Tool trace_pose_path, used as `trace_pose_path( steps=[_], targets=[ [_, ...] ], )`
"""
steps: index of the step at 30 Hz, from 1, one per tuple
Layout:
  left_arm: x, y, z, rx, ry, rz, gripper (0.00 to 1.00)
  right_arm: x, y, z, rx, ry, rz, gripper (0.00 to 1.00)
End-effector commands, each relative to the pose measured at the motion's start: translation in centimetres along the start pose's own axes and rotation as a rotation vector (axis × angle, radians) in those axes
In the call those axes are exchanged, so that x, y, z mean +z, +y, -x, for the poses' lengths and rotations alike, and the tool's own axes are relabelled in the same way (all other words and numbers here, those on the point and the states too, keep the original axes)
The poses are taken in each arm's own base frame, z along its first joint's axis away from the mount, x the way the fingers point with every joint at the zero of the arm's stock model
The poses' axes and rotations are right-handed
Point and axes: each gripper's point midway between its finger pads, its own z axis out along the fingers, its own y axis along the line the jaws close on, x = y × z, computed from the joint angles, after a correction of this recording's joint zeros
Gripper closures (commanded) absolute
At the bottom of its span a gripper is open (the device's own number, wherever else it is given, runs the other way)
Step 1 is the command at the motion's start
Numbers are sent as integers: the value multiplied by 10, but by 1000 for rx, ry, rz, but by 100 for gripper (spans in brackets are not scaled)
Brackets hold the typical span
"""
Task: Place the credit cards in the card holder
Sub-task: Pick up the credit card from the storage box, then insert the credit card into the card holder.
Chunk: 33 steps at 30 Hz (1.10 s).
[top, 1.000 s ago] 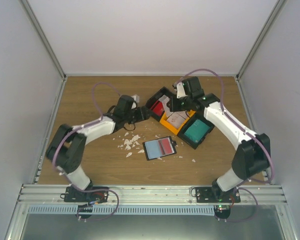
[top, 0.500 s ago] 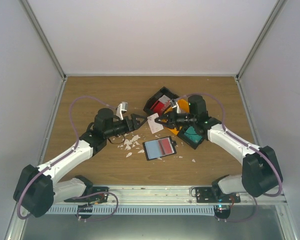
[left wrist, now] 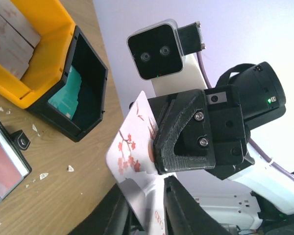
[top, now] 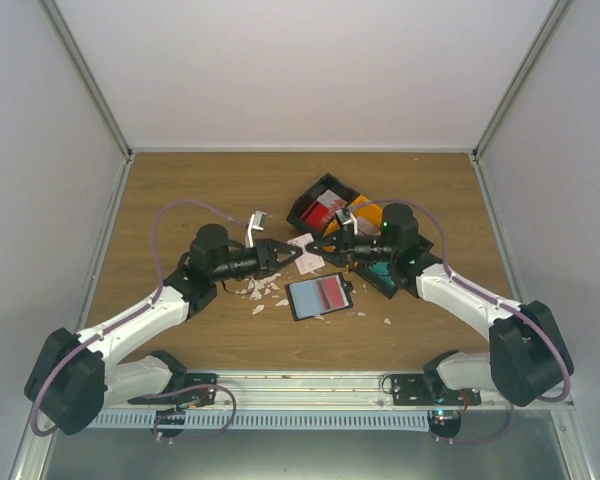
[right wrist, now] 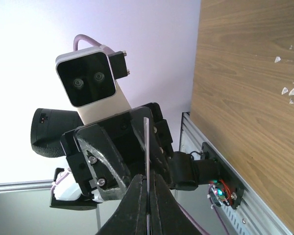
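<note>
You are mid-handover. The right gripper (top: 325, 250) is clamped tight on the whitish credit card (top: 306, 252), holding it in the air above the bench (top: 180, 190), and the left gripper (top: 292, 256) meets it head-on from the left. In the left wrist view the card runs down between the left fingers (left wrist: 182, 208), which flank it closely, but you cannot tell whether they have pinched it. Get a firm, square bite with the left gripper on the card's free end before you release the right one. Grip near one edge, so a long side is clear to slide into a slot. The card holder (top: 302, 300) lies open on the bench just near of the two grippers, almost under the card. A teal card (left wrist: 63, 100) waits in the black bin (left wrist: 93, 73) to the right.
</note>
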Motion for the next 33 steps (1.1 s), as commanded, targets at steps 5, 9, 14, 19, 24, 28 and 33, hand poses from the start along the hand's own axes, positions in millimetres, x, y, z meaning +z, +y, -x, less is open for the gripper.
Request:
trace_pose_path(
  steps=[5, 9, 14, 19, 24, 28, 33],
  targets=[
    [-1, -10, -2, 25, -7, -66, 100, -2, -3, -2, -72, -31, -22, 87],
    [1, 9, 0, 63, -15, 22, 100, -20, -35, 20, -198, -202, -277, 51],
    [2, 51, -10, 74, 1, 144, 100, -65, -79, 29, -303, -339, -631, 38],
    [10, 89, -28, 51, 41, 185, 100, -90, -129, 11, -346, -309, -962, 39],
    [17, 123, -50, 11, 60, 230, 100, -90, -169, -9, -370, -206, -1191, 39],
    [23, 134, -58, -9, 58, 216, 100, -84, -193, -21, -394, -128, -1288, 38],
    [31, 146, -68, -42, 71, 223, 100, -85, -213, -23, -398, -95, -1342, 44]
  ],
)
